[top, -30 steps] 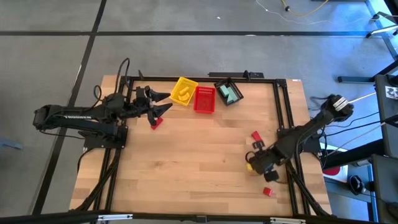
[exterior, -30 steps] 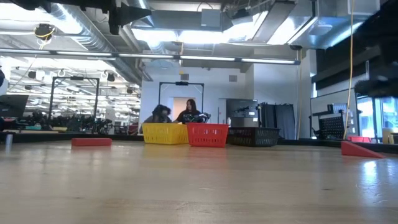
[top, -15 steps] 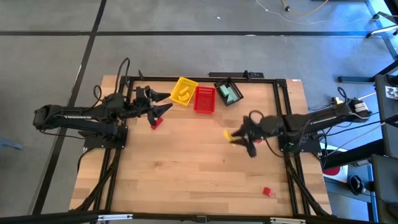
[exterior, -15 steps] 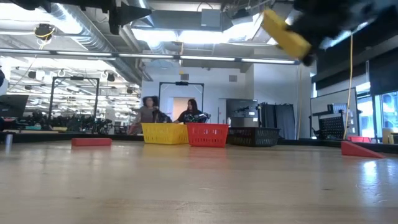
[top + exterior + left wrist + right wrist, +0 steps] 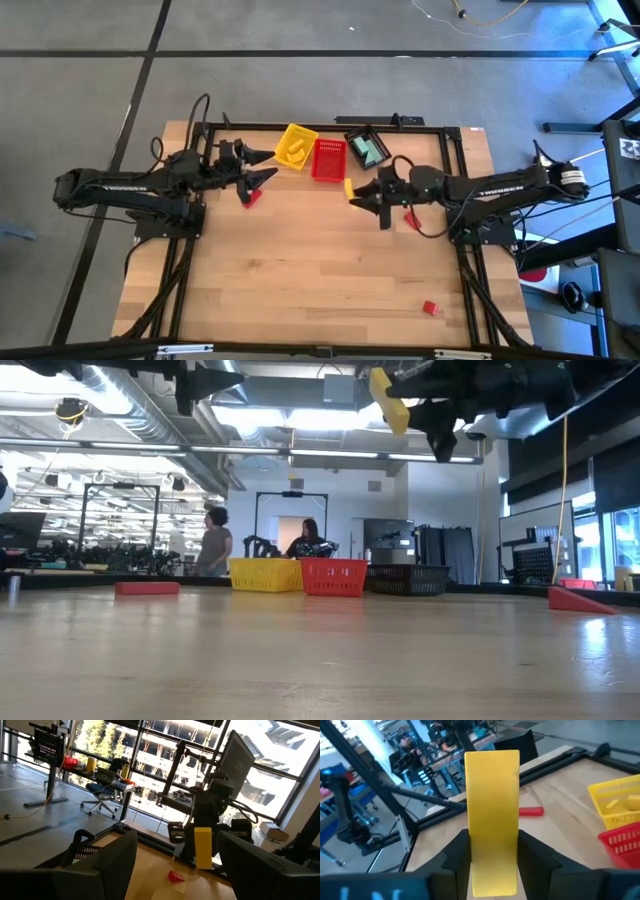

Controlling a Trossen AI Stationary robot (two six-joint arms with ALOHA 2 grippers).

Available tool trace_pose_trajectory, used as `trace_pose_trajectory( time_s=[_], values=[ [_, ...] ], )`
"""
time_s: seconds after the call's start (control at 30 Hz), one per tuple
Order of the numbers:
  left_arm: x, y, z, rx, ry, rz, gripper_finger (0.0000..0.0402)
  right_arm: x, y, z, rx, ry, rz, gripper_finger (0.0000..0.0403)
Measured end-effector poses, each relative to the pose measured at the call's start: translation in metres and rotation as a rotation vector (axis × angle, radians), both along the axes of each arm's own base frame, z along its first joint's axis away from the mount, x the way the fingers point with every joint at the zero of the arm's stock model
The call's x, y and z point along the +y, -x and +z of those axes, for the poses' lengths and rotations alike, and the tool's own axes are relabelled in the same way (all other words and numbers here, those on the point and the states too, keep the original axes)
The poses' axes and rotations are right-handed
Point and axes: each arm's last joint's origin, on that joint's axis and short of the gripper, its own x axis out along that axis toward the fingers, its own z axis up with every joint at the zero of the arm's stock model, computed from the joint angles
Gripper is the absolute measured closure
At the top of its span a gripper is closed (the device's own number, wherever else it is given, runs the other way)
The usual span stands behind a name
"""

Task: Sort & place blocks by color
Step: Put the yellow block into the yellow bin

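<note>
yellow bar block point(image 5: 492, 820) sits pinched between the two fingers of the right hand point(image 5: 362, 196), held up in the air above the table point(image 5: 300, 270); in the low view the same block point(image 5: 389, 400) shows tilted, high over the wood. from above, this hand is out over the middle of the table's far half, just beside the red basket point(image 5: 328, 159) and near the black basket point(image 5: 367, 147), which has a teal block point(image 5: 370, 151) inside it.

the yellow basket point(image 5: 295, 146) stands touching the red one and holds a yellow block point(image 5: 293, 150).

the left hand point(image 5: 262, 171) hangs at the table's far left, close to the yellow basket, its fingers spread apart and gripping nothing. a red block point(image 5: 250, 196) lies on the table just below it. another red block point(image 5: 411, 219) lies by the right arm, partly hidden by it, and a third red block point(image 5: 430, 308) rests well apart near the table's front right corner.

in the low view a person point(image 5: 213, 542) stands in the room beyond the baskets.
</note>
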Motion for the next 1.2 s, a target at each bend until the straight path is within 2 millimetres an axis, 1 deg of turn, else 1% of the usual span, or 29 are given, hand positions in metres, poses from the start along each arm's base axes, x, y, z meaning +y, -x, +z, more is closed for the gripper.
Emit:
trace_pose_trajectory(
  time_s=[0.17,0.3,0.4,0.6,0.73,0.83,0.93,1.03,1.07,1.2],
  values=[
    [0.000,-0.001,0.000,-0.017,0.045,-0.008,0.0134,-0.001,-0.001,-0.001,-0.002,0.004,0.000,0.0277],
    [0.002,-0.013,-0.007,0.014,0.050,-0.008,0.0134,-0.004,-0.004,0.003,-0.055,0.009,-0.013,0.0277],
    [0.003,-0.029,-0.013,0.026,0.048,-0.031,0.0134,-0.008,-0.007,0.003,-0.082,0.024,-0.028,0.0277],
    [0.005,-0.079,-0.013,0.133,0.015,-0.161,0.0134,-0.010,-0.029,0.010,-0.083,0.080,-0.024,0.0277],
    [0.006,-0.108,-0.006,0.149,-0.016,-0.243,0.0134,-0.010,-0.042,0.013,-0.083,0.112,0.007,0.0277],
    [0.006,-0.123,-0.002,0.151,-0.024,-0.303,0.0134,-0.011,-0.046,0.011,-0.071,0.114,0.006,0.0277],
    [0.007,-0.134,0.001,0.149,-0.028,-0.318,0.0134,-0.011,-0.046,0.014,-0.088,0.118,0.007,0.0277],
    [0.008,-0.140,-0.002,0.164,-0.024,-0.320,0.0134,-0.011,-0.046,0.017,-0.116,0.128,0.012,0.0277],
    [0.008,-0.142,-0.003,0.168,-0.022,-0.320,0.0134,-0.011,-0.046,0.017,-0.117,0.133,0.013,0.0277],
    [0.009,-0.145,0.003,0.136,-0.032,-0.319,0.0134,-0.011,-0.046,0.016,-0.103,0.133,0.014,0.0277]
  ],
)
